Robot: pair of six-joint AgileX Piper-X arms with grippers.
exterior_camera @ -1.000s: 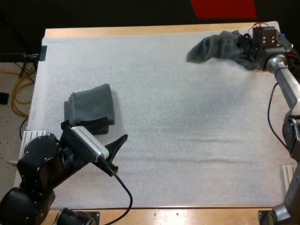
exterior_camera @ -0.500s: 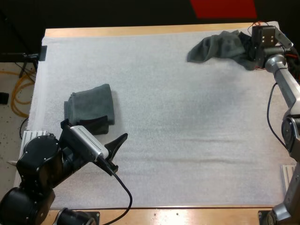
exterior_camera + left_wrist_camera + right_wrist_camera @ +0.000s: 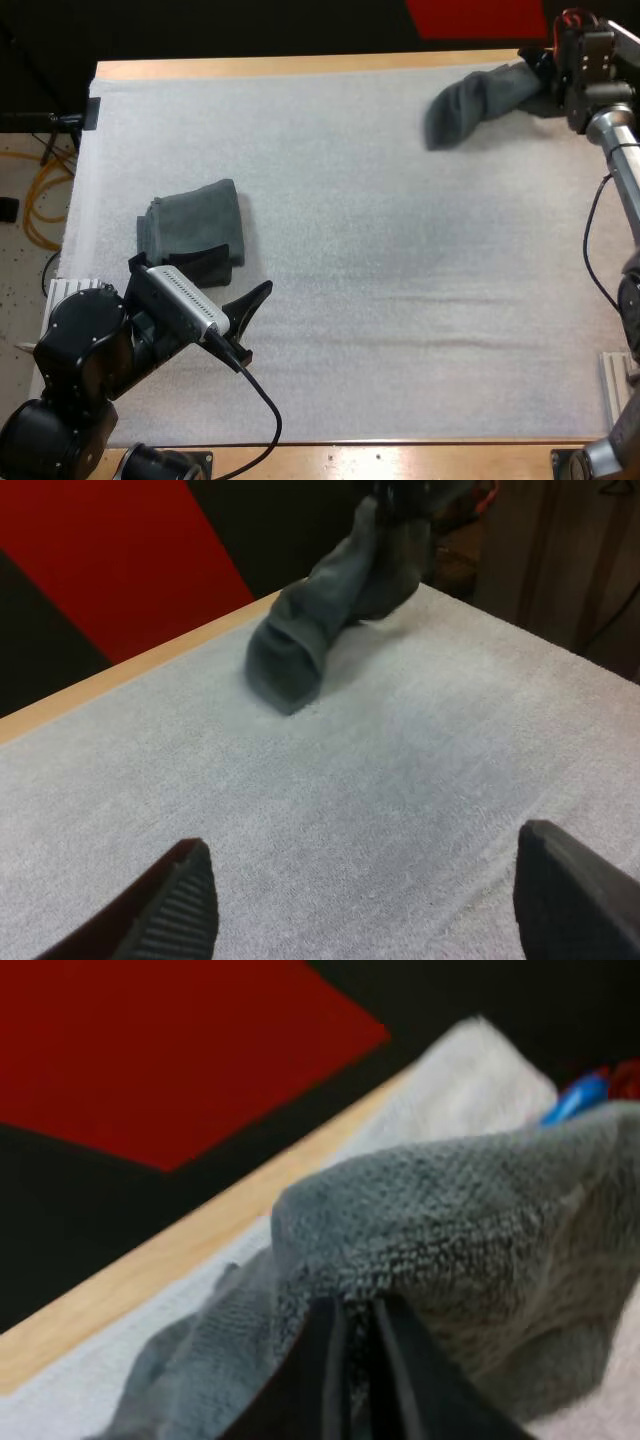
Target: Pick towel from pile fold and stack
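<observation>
Quick rundown of the towel setup. The right gripper (image 3: pixel 548 82) is at the far right corner of the mat (image 3: pixel 380 300), and it has the crumpled towel (image 3: pixel 480 100) pinched at 1 end. In the right wrist view its 2 black fingers (image 3: pixel 330 1370) sit nearly together, with grey-green cloth bunched around and over them, so that claw is closed on the fabric. The towel droops from the gripper toward the middle of the far edge. In the left wrist view the towel's low end looks like it rests on the mat, while the high end goes up into the right gripper (image 3: pixel 400 492).

The left gripper (image 3: pixel 249 270) is over by the near left corner. Its jaws are spread wide with nothing in them, and the left wrist view shows the 2 fingers (image 3: pixel 180 900) far apart with only bare mat between them.

The folded towel (image 3: pixel 190 228) lies flat near the mat's left edge, just beyond the left gripper. From above, 1 finger overlaps the towel's near edge, but I can't tell if it touches it. The wooden table (image 3: pixel 300 66) shows as a strip along the mat's far edge.
</observation>
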